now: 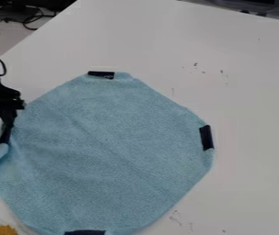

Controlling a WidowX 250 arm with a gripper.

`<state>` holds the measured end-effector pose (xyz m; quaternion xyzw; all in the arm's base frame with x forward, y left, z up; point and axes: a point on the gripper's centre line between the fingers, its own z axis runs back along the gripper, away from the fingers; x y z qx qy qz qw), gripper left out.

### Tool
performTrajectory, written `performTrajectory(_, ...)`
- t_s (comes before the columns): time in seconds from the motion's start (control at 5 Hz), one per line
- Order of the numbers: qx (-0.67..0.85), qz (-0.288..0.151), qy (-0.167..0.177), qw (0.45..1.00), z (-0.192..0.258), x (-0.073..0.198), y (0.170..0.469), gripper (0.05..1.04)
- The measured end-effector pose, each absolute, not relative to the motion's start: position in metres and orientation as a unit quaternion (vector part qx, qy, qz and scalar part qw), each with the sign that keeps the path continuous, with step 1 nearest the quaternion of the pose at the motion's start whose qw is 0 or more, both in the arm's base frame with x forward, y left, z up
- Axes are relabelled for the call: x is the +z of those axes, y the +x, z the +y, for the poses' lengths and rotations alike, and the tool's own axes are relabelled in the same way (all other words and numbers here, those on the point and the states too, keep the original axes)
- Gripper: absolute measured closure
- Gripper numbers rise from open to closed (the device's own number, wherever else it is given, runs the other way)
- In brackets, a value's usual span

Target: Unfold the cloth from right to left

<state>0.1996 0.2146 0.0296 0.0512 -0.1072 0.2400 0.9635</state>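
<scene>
At the left edge of the camera view, the black gripper (pixel 4 108) hangs over the left side of the light blue cloth (pixel 111 147). The cloth lies spread on the table in a rounded, many-sided shape. Dark patches mark its top, right and bottom edges. Its left edge is bunched and slightly raised just below the gripper, where another dark strip meets the cloth. Whether the gripper holds that edge cannot be made out.
The white table (pixel 246 96) extends behind and to the right of the cloth, with small dark marks on its surface. A yellow object (pixel 6 230) lies at the bottom left corner. Dark cables (pixel 19 16) are beyond the table at the top left.
</scene>
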Motion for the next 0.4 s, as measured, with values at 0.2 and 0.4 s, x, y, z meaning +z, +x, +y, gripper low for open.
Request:
performTrajectory(0.2,0.247,-0.105,0.067,0.961,0.226,0.035,0.188,0.091)
performTrajectory(0.4,0.239,-0.102,0.082,0.962,0.238,0.041,0.185,0.078)
